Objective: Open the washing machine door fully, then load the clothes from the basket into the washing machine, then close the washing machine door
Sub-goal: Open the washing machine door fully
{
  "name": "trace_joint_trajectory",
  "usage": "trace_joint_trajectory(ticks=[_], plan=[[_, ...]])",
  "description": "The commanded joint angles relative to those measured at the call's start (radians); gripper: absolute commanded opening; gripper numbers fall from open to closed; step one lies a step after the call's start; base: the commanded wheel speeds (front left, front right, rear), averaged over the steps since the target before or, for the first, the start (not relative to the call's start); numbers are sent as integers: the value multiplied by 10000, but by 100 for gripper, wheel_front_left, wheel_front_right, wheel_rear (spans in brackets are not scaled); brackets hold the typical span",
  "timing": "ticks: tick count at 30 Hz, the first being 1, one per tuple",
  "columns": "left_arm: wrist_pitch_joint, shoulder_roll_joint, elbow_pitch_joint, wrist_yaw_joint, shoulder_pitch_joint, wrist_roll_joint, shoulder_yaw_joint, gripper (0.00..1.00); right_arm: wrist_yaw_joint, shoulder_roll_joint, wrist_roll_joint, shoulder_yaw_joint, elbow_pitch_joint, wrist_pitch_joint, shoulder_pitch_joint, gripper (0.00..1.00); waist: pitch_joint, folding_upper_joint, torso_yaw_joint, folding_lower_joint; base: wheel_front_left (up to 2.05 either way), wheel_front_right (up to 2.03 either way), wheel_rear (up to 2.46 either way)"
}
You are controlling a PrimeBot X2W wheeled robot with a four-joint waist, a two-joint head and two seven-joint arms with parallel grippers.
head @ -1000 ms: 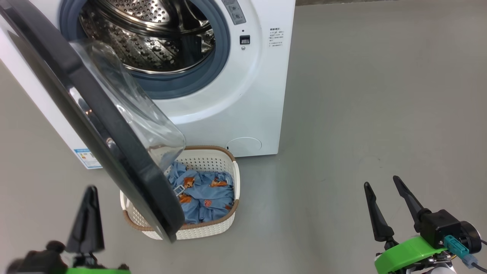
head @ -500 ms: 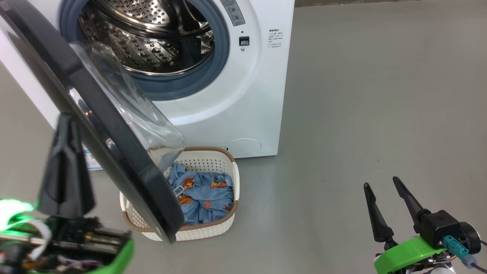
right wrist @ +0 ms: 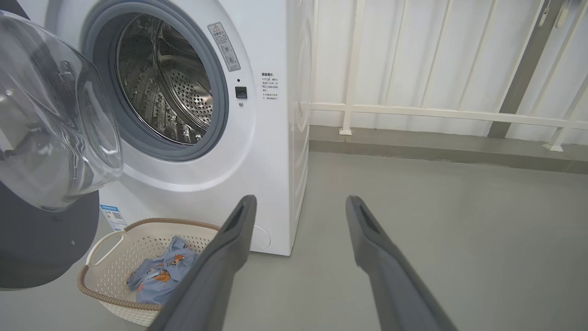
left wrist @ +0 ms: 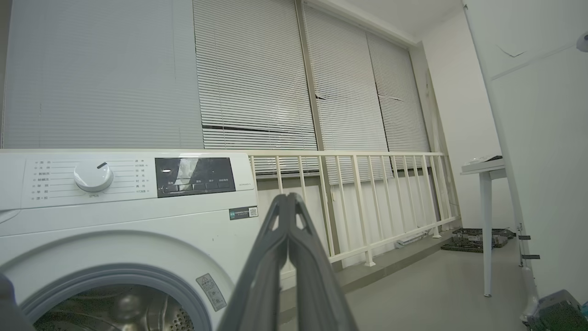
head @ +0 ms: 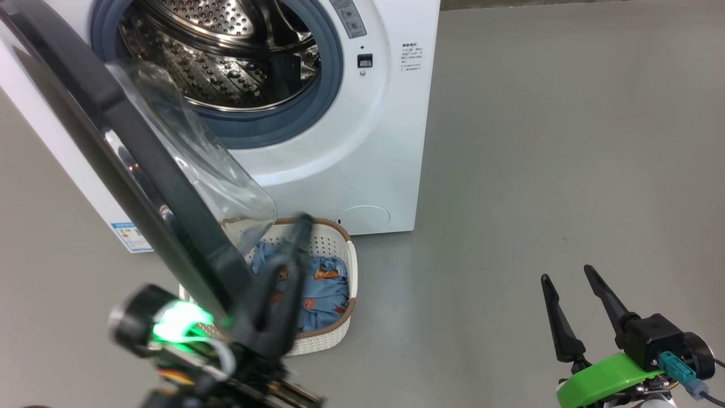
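Observation:
The washing machine (head: pixel 351 158) stands at the top of the head view with its steel drum (head: pixel 226 62) exposed. The washing machine door (head: pixel 141 170) hangs partly open, swung out to the left, with its glass bowl over the basket (head: pixel 323 340). The clothes (head: pixel 325 289), blue and printed, lie inside the basket. My left gripper (head: pixel 303 221) is shut and empty; blurred, it slants up past the door's lower edge, over the basket. My right gripper (head: pixel 566 273) stands open and empty over the floor at lower right. The right wrist view shows the door (right wrist: pixel 50 119), basket (right wrist: pixel 138 248) and clothes (right wrist: pixel 161 276).
Bare grey floor (head: pixel 538 141) spreads to the right of the machine. In the left wrist view, the shut left gripper (left wrist: pixel 288 197) points past the machine's control panel (left wrist: pixel 138 179) toward a white railing (left wrist: pixel 367 202), blinds and a table (left wrist: pixel 482 170) at the right.
My left gripper has risen from the lower left and swung right, from left of the door to its lower edge over the basket. The right gripper has stayed put.

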Motion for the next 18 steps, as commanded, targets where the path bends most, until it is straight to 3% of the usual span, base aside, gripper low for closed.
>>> trace_joint_trajectory(ticks=[1, 9, 18], plan=[[-36, 108, -38, -28, -98, -53, 101, 0, 62, -40, -33, 222, -198, -89, -18, 100, 3, 0, 2, 0, 0, 0, 0], [-36, 108, 1172, -32, 328, -150, -476, 0, 62, -89, 12, 242, -64, -89, -43, 100, 4, 0, 9, 0, 0, 0, 0], [-36, 108, 3208, -33, 511, -626, -326, 0, 62, -82, 83, 332, 49, -89, -115, 100, 44, 0, -24, 0, 0, 0, 0]])
